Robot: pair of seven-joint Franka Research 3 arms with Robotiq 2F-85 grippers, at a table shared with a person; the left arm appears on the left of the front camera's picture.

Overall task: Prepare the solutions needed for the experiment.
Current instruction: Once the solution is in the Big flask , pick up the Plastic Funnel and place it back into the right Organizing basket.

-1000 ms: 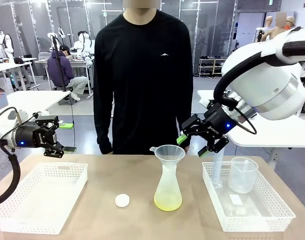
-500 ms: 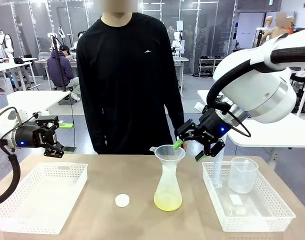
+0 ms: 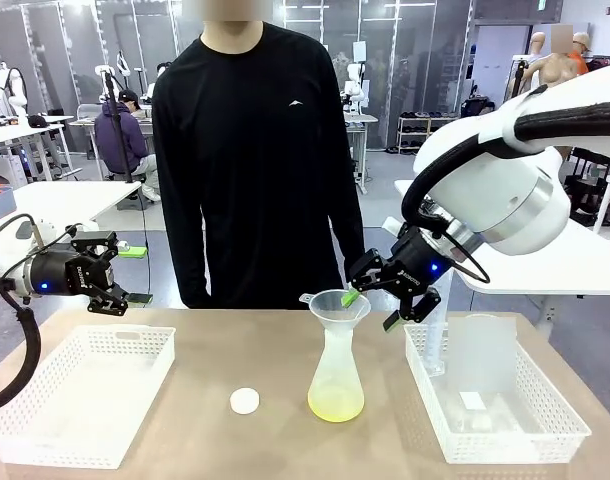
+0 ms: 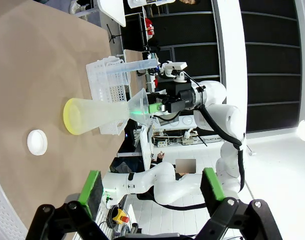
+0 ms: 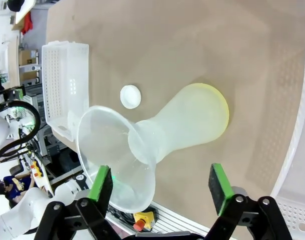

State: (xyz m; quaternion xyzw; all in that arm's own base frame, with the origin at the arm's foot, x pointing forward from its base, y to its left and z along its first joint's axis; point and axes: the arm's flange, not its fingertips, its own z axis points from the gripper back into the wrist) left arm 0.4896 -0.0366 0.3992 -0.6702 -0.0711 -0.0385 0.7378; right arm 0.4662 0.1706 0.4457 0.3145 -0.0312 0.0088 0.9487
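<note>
At the lower middle of the front view, a frosted white conical flask [image 3: 336, 365] stands upright on the tan worktop [image 3: 215, 340]. A shallow pool of pale yellow-green liquid [image 3: 335, 406] sits at its bottom, and a clear plastic funnel [image 3: 339, 304] is seated in its neck. The right hand [image 3: 372, 309] hovers at the funnel's right, fingers spread and grasping nothing, one green pad right at the rim. At lower right, a white perforated plastic basket [image 3: 515, 447] holds a tall clear measuring cylinder [image 3: 435, 345] and a blurred clear beaker [image 3: 482, 350]. The left hand [image 3: 135, 275], at middle left, is likewise spread and unladen above a second white perforated basket [image 3: 45, 445]. A small round white cap [image 3: 245, 401] lies left of the flask.
</note>
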